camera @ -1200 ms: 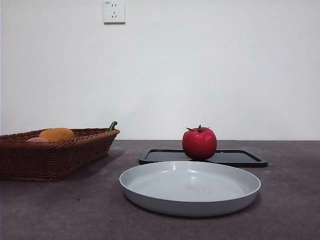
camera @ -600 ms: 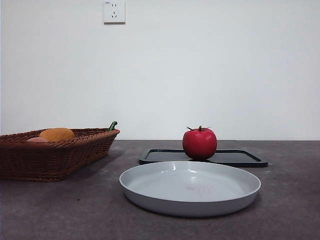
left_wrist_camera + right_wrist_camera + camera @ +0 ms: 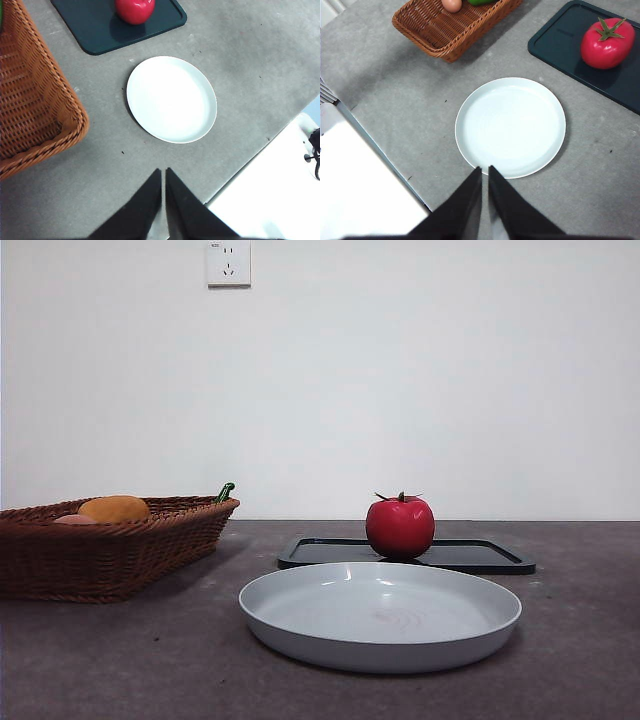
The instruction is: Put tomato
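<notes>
The glossy red tomato (image 3: 400, 526) with a green calyx stands on a black tray (image 3: 470, 556), behind an empty grey-white plate (image 3: 380, 615). It also shows in the left wrist view (image 3: 135, 10) and the right wrist view (image 3: 606, 44), on the tray (image 3: 560, 45). My left gripper (image 3: 163, 172) is shut and empty, high above the table near the plate (image 3: 171, 99). My right gripper (image 3: 485, 170) is shut and empty, high above the plate's near rim (image 3: 510, 127). Neither gripper shows in the front view.
A brown wicker basket (image 3: 110, 550) stands at the left with an orange-yellow fruit (image 3: 114, 508), a pinkish egg-like thing (image 3: 451, 4) and something green inside. The table's edge and white floor area show in both wrist views.
The tomato has shifted very slightly to the right on the tray. Nothing else has moved.
</notes>
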`<state>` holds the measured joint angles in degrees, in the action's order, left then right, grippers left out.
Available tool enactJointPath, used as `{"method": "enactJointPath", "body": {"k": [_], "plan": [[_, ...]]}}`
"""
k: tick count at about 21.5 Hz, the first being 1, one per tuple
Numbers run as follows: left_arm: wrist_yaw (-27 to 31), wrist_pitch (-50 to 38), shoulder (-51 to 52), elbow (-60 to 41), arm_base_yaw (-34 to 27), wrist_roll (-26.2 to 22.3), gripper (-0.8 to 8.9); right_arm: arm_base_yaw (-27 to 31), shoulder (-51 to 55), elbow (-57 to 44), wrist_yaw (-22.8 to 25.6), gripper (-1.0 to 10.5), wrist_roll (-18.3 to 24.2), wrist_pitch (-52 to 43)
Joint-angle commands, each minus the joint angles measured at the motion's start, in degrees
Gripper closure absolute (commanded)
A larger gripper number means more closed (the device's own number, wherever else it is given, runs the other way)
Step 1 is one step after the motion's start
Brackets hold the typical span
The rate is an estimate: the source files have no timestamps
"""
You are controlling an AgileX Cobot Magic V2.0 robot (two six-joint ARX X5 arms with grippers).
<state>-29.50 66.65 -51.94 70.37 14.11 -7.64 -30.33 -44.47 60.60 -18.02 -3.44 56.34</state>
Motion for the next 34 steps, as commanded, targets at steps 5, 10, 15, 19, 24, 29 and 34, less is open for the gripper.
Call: {"method": "enactJointPath", "body": {"k": [5, 10, 15, 19, 24, 29, 34], "plan": [[-0.17, -0.37, -0.09, 1.14, 0.15, -0.44, 8.04, -0.35, -0.35, 0.48, -0.02, 9.3, -0.63, -0.59], [-0.17, -0.61, -0.09, 1.14, 0.15, -0.50, 8.03, -0.35, -0.35, 0.48, -0.02, 9.3, -0.63, -0.59], [2.01, -12.70, 3.48, 1.11, -1.20, -1.14, 8.04, -0.35, -0.35, 0.48, -0.02, 9.3, -0.63, -0.59], [11.32, -38.56, 10.38, -2.75, -6.51, -0.52, 8.04, -0.35, -0.35, 0.48, -0.02, 9.3, -0.63, -0.59], [28.35, -57.46, 22.47, -21.55, -11.78, -1.16, 8.04, -0.35, -0.35, 0.48, -0.02, 9.3, -0.63, -0.59], [31.67, -58.88, 31.08, -34.84, -13.73, -1.81, 8.04, -0.35, -0.35, 0.48, -0.02, 9.3, -0.63, -0.59], [31.67, -58.93, 38.40, -45.62, -14.27, -2.05, 8.04, -0.35, -0.35, 0.48, -0.02, 9.3, -0.61, -0.59]]}}
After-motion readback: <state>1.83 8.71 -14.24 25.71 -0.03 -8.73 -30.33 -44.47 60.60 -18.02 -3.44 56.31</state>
